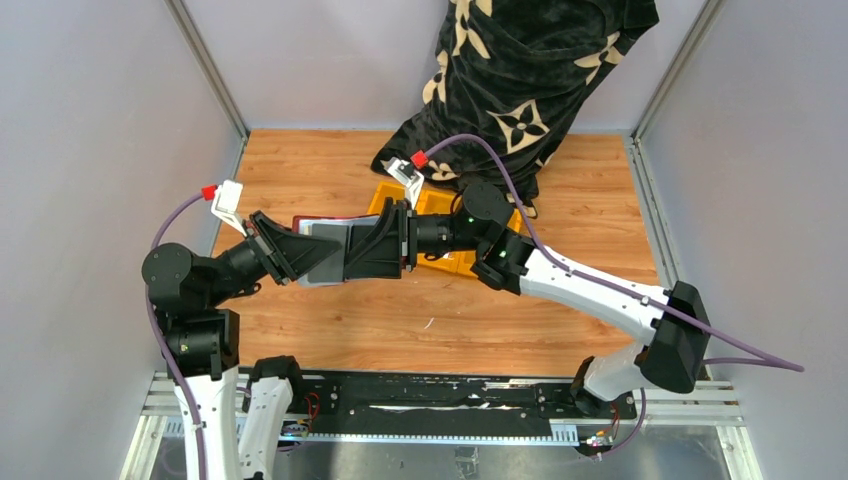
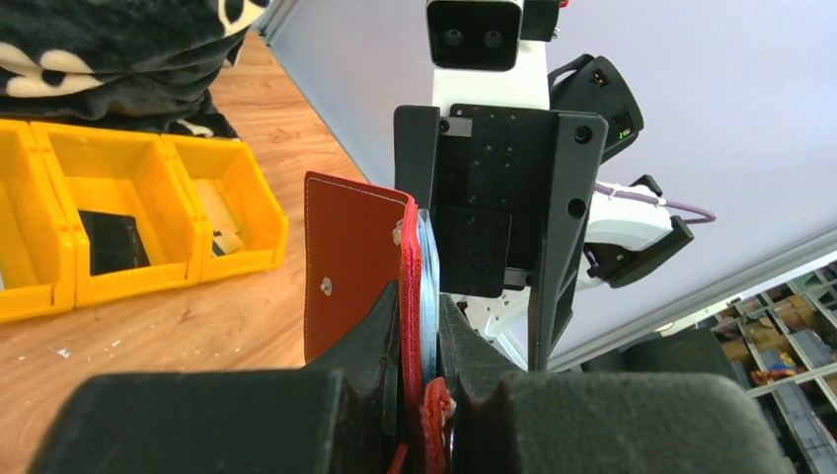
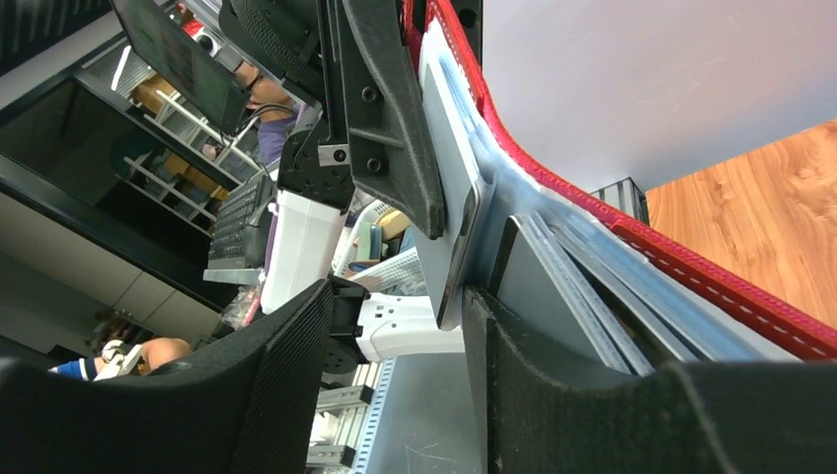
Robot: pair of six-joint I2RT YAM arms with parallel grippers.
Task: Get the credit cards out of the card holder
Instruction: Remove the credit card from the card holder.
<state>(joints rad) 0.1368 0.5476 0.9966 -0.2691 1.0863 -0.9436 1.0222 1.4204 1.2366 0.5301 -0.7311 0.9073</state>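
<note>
Card holder [image 2: 350, 257]: left jaws clamped | right jaws apart | credit cards [image 3: 454, 197] mostly hidden

Yellow bin [image 2: 237, 259] just behind right pincer [image 1: 342, 252], dark blanket [image 1: 530, 60] beyond

One red card holder [image 2: 350, 267]. Several grey cards [image 3: 563, 296] in it, exact count unclear. One yellow three-compartment bin [image 2: 128, 281], one dark card [image 2: 114, 242] inside. One black flower-print blanket [image 1: 520, 70]. Two grippers: left gripper [image 2: 419, 311], right gripper [image 3: 400, 316].
</note>
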